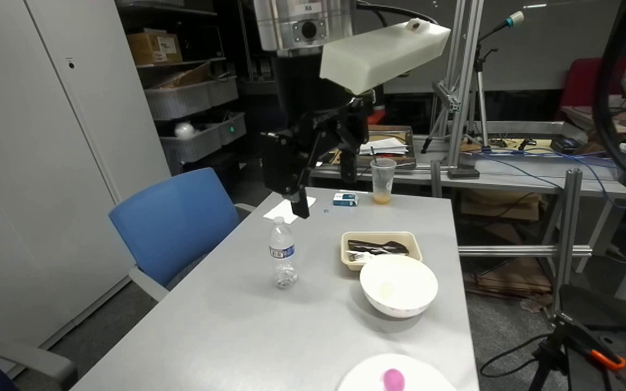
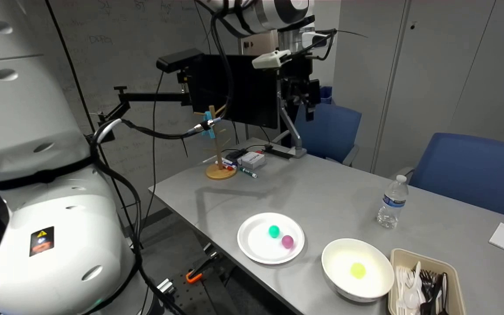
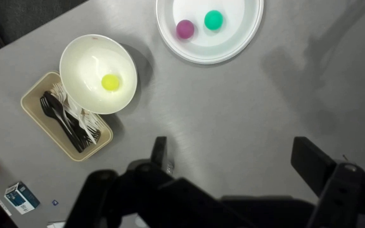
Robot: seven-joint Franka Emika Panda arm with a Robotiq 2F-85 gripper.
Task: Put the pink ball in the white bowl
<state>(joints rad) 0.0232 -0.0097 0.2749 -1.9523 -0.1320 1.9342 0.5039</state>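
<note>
High above the table (image 1: 226,336), hovering with the gripper (image 3: 231,152) gaping wide and holding nothing. Finding the pink ball (image 3: 185,29) on the white plate (image 3: 223,49) near the robot-side edge, sitting just beside the green ball (image 3: 213,20), not touching. Targeting the white bowl (image 3: 78,63), also near that edge and holding the yellow ball (image 3: 110,82).

Mostly worrying about the pick: possibly nudging the green ball, or straddling both, if lowering off-centre at this spread. Also risking landing a fingertip on the plate's raised rim and tipping it, from coming in too far toward the bowl. Likely squirting the pink ball loose if pinching above its middle, maybe sending it rolling past the robot-side edge.

Watching the bottle (image 1: 283,255) too, standing toward the edge by the blue chair (image 1: 177,217); possibly toppling it if dropping low before moving toward the robot-side edge.

On the carry, likely clipping the bowl's rim if crossing too low, and jolting it and the cutlery tray (image 3: 54,128) beside it. At release, possibly bouncing off the yellow ball and out if letting go from too high.
</note>
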